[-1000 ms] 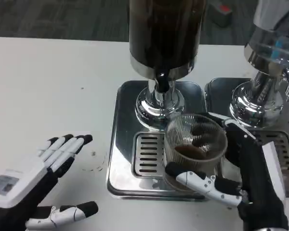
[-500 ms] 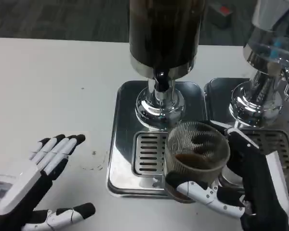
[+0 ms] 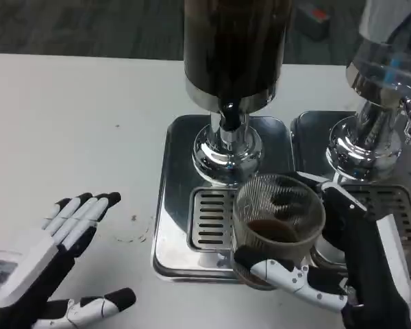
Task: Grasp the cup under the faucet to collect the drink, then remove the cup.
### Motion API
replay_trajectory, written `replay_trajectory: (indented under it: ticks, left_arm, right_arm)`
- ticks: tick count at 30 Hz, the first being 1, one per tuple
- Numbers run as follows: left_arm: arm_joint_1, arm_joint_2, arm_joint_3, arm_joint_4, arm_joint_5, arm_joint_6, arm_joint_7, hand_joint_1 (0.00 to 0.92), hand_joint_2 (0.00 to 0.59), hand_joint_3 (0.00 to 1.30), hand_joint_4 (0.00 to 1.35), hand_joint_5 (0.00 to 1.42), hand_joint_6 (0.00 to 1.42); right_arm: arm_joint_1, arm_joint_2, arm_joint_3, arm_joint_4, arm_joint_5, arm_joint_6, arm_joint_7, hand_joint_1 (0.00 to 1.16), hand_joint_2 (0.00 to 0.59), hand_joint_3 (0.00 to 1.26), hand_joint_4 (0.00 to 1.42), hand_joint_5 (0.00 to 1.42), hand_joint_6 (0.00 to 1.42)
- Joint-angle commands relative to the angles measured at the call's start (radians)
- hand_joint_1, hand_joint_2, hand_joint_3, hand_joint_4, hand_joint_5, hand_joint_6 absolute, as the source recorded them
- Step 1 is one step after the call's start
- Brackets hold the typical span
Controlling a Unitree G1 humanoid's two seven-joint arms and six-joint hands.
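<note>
Right hand gripping the partly filled cup above the drip tray, ready to draw it clear.

The left hand is hovering above the white counter with fingers spread wide, holding nothing. The steel drip tray is showing a slotted grate, with the dark dispenser and its faucet standing above. The ribbed clear cup, holding some dark drink, is held in the air just in front of the faucet, and the right hand is wrapping fingers around it. Removing it well likely means keeping it upright, moving slowly toward the robot, since ribbed plastic may flex.
</note>
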Motion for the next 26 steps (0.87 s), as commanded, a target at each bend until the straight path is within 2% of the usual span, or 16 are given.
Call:
replay_trajectory:
  ticks: [1, 26]
  left_arm:
    - [0.005, -0.007, -0.004, -0.003, -0.006, 0.005, -0.011, 0.000, 0.150, 0.00, 0.00, 0.00, 0.00]
    - [0.001, -0.004, -0.011, -0.018, -0.005, 0.005, -0.025, 0.000, 0.150, 0.00, 0.00, 0.00, 0.00]
  right_arm:
    - [-0.017, 0.006, -0.004, -0.024, 0.015, -0.016, -0.001, 1.05, 0.172, 0.51, 0.66, 0.85, 1.18]
    - [-0.015, 0.013, 0.008, -0.025, -0.004, -0.014, -0.013, 1.02, 0.184, 0.51, 0.66, 0.85, 1.18]
